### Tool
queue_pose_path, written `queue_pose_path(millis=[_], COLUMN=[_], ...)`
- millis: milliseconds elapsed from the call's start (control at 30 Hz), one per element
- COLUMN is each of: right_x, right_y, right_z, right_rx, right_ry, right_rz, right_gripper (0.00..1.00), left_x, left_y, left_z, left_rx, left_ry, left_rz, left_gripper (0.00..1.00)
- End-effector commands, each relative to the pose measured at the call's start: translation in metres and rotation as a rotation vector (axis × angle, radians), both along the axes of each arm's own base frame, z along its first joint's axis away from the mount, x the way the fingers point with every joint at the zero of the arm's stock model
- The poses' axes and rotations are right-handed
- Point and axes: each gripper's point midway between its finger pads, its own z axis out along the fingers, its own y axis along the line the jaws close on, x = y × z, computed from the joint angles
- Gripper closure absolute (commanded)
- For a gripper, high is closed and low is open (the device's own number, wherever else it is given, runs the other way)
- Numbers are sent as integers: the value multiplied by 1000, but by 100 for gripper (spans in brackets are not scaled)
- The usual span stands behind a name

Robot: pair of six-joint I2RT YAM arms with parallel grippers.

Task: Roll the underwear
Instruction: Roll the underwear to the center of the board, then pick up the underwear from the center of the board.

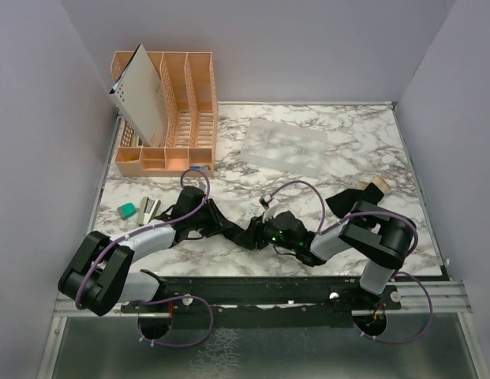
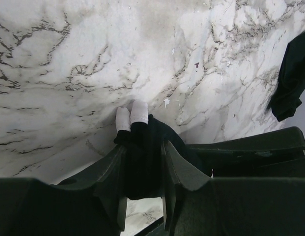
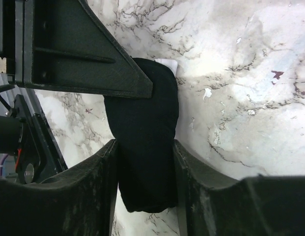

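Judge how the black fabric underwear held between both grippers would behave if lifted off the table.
Probably floppy, though the black fabric underwear lies rolled up between the left gripper and right gripper, holding its shape. Likely light, being thin cloth bunched small in the right wrist view. The bundle may unfold if released.

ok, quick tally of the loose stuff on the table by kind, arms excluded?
black underwear: 2 (one between the arms, one with a tan band at right)
peach organizer rack: 1
white perforated panel: 1
clear plastic lid: 1
small teal block: 1
small grey item, too small to identify: 1
Total: 7
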Motion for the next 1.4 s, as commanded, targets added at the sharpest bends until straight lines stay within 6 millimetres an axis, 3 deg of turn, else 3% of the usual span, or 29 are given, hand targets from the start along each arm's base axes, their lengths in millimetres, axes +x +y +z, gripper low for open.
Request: queue_pose_path(millis=[0, 233, 400, 633, 800, 1100, 1367], right_x=[-4, -3, -2, -5, -4, 5, 5], right_y=[-23, -16, -14, -17, -25, -44, -37], right_z=[-28, -5, 10, 50, 65, 83, 85], right_rx=[-141, -139, -168, -99, -144, -292, -456], right_ry=[21, -93, -181, -322, -436, -786, -1012], right_rz=[-13, 67, 133, 167, 199, 276, 375], right_gripper=[50, 31, 25, 24, 24, 26, 32], left_x=[-15, -13, -12, -11, -11, -9, -7], left_y=[14, 13, 13, 14, 13, 11, 9], left_z=[-25, -25, -24, -23, -23, -18, -12], left_rx=[101, 104, 108, 118, 115, 116, 121], left_ry=[80, 85, 85, 87, 90, 95, 118], left_rz=[-17, -13, -14, -17, -16, -24, -19], left_gripper=[89, 89, 89, 89, 89, 90, 90])
